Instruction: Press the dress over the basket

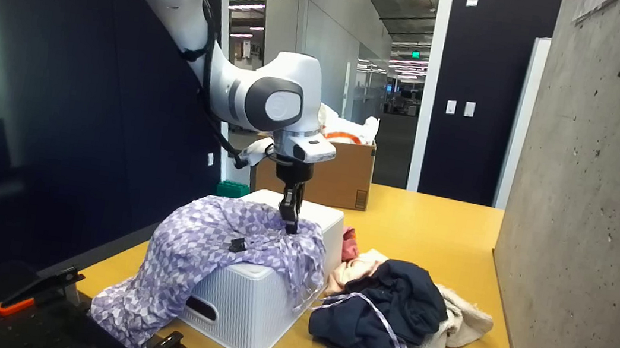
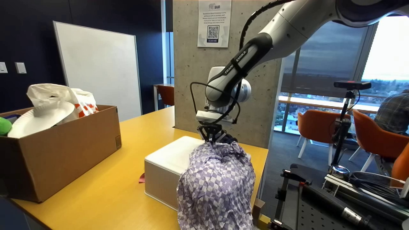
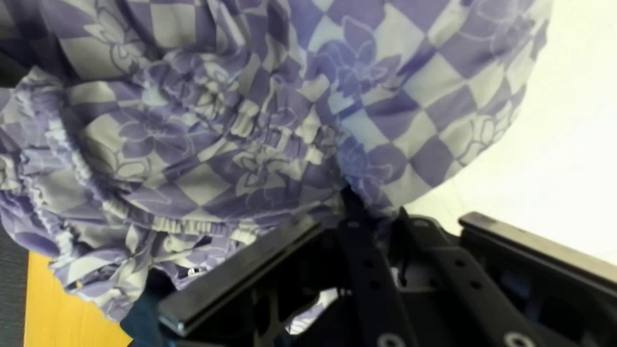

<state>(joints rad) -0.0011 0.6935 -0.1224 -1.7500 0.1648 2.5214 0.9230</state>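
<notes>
The dress [image 1: 173, 258] is purple and white checked cloth. It is draped over one end of the white ribbed basket [image 1: 250, 313] and hangs down past the table edge. In an exterior view the dress [image 2: 217, 185] covers the near end of the basket [image 2: 163, 179], whose flat white top shows beside it. My gripper [image 1: 289, 228] points down at the dress on the basket top; it also shows in an exterior view [image 2: 212, 140]. In the wrist view a fold of the dress [image 3: 231, 159] is pinched between the fingertips [image 3: 378, 221].
A dark blue garment [image 1: 388, 310] and a cream cloth [image 1: 461, 325] lie beside the basket on the yellow table [image 1: 435, 226]. A cardboard box [image 2: 73, 143] stands behind. A concrete pillar [image 1: 593, 205] rises at the table's side. A black cart [image 2: 319, 204] stands near the table edge.
</notes>
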